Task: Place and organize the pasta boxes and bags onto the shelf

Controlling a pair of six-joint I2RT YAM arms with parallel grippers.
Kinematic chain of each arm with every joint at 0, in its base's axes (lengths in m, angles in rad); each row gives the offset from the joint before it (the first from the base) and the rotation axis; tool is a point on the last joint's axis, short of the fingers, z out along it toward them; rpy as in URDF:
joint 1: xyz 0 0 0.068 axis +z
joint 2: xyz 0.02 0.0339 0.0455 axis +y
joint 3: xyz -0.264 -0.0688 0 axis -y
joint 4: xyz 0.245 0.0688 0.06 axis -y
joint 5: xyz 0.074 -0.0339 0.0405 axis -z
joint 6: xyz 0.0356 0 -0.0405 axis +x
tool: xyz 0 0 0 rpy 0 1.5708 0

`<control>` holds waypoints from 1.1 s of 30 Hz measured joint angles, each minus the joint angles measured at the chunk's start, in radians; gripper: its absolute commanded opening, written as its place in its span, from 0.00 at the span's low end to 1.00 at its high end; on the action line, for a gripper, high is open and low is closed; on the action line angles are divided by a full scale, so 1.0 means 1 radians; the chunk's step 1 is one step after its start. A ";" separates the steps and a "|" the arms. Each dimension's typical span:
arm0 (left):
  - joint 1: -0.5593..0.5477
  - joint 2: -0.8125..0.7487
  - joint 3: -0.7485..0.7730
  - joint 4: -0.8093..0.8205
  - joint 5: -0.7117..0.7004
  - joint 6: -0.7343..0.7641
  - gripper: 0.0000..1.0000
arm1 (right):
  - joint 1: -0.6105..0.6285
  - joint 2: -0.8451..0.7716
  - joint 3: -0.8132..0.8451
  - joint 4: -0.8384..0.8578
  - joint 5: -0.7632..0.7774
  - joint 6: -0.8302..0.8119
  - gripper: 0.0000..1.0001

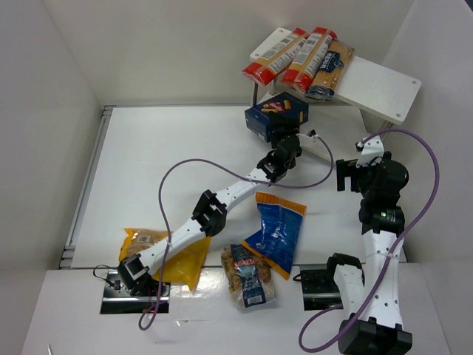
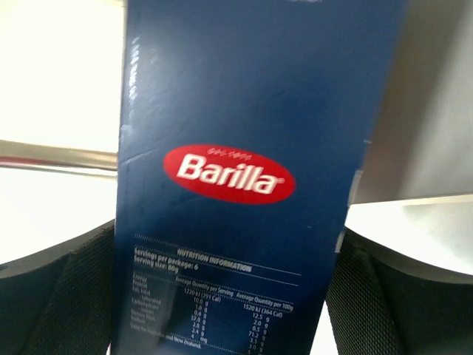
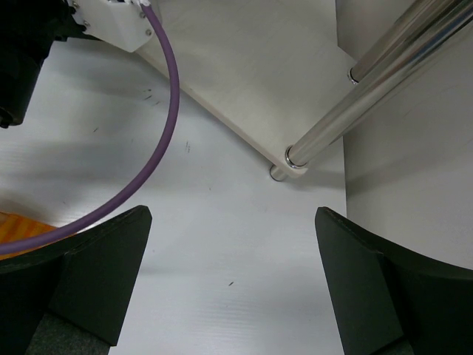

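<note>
A: How far along is it?

B: About half done, I'd judge. The shelf (image 1: 377, 89) stands in the far right corner of the bench, and its top board carries only the long spaghetti packs (image 1: 284, 55). The pasta box (image 1: 276, 115) is at the shelf's left end, toward the far edge, between the open fingers of the left gripper (image 1: 284, 150). From above I can't tell whether it rests on the lower board or sits just short of it.

A: And the bags?

B: All three lie toward the near edge: the yellow bag (image 1: 188, 262) by the left arm's base, the clear bag (image 1: 247, 274) in the middle, the blue bag (image 1: 277, 229) just beyond it. None is on the shelf yet.

A: What do the wrist views add?

B: The left one shows the box's logo face upright and filling the frame, with a finger on each side — the overhead view hides that. The right one shows the right gripper (image 3: 233, 222) with fingers apart and nothing between them, over bare bench near a shelf leg (image 3: 369, 96).
</note>
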 measured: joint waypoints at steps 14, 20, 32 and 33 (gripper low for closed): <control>0.004 0.019 0.000 0.065 0.098 0.006 1.00 | 0.000 0.007 0.000 -0.006 -0.002 -0.006 1.00; 0.006 0.019 0.000 0.061 0.131 -0.010 1.00 | 0.000 0.007 0.000 -0.006 -0.002 -0.008 1.00; 0.006 0.001 0.000 0.025 0.158 -0.066 1.00 | 0.000 0.007 0.000 -0.006 -0.006 -0.008 1.00; 0.005 -0.005 0.000 0.014 0.160 -0.070 1.00 | 0.000 0.007 0.000 -0.006 -0.006 -0.008 1.00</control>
